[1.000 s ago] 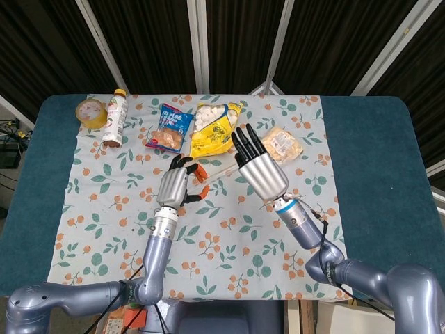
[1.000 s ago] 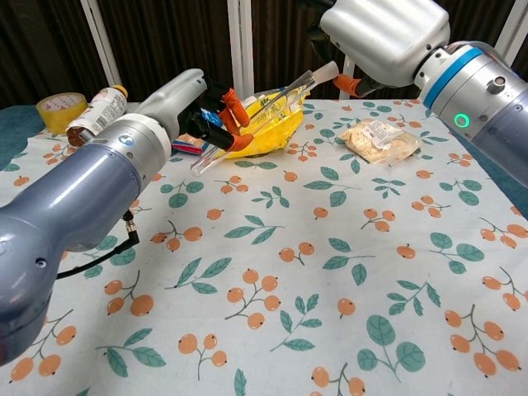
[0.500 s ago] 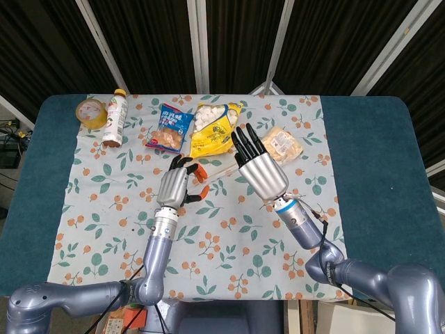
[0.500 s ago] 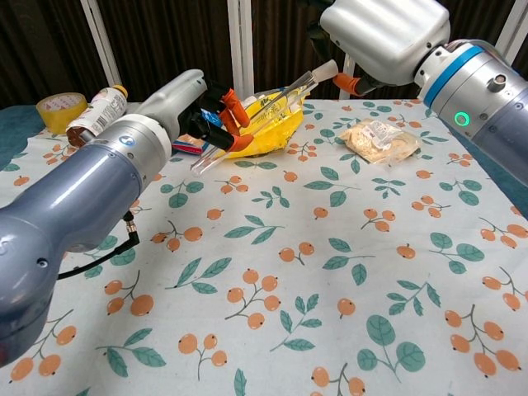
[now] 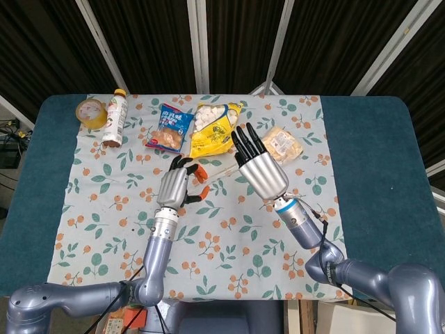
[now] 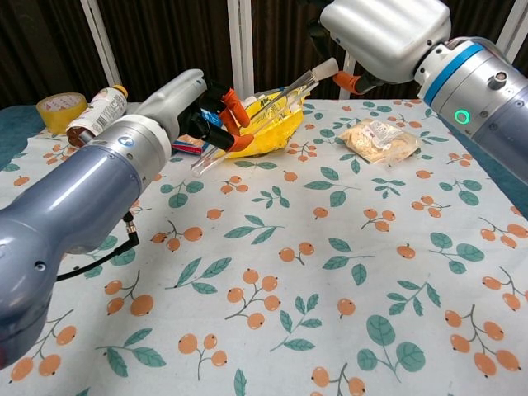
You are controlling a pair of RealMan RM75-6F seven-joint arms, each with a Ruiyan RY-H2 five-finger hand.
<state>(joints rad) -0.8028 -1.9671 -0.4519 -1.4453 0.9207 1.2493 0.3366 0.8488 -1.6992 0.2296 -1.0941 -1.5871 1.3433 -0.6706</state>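
Hardly anything differs from the views of a second ago: both hands sit where they were, and the clear plastic tube (image 6: 256,118) keeps its slant above the floral tablecloth (image 5: 229,243). The left hand (image 5: 174,185) has its fingers curled around the lower end of the tube, orange-tipped fingers (image 6: 233,110) pressed against it, so the tube is off the cloth and angled up toward the right hand (image 5: 259,167). That hand hovers just beside the tube's upper end, fingers straight and held close together; whether any fingertip actually touches the tube I cannot tell, since the palm hides the contact in the head view. The stillness suggests a pause mid-handover or mid-positioning, with the grip steady and no progress made in this interval.

Behind the tube lies the yellow snack bag (image 5: 214,129), with a blue snack packet (image 5: 170,128) to its left and a clear bag of pale biscuits (image 5: 284,145) to its right. Far left of the yellow bag lie a small bottle (image 5: 115,118) and a roll of tape (image 5: 91,111).
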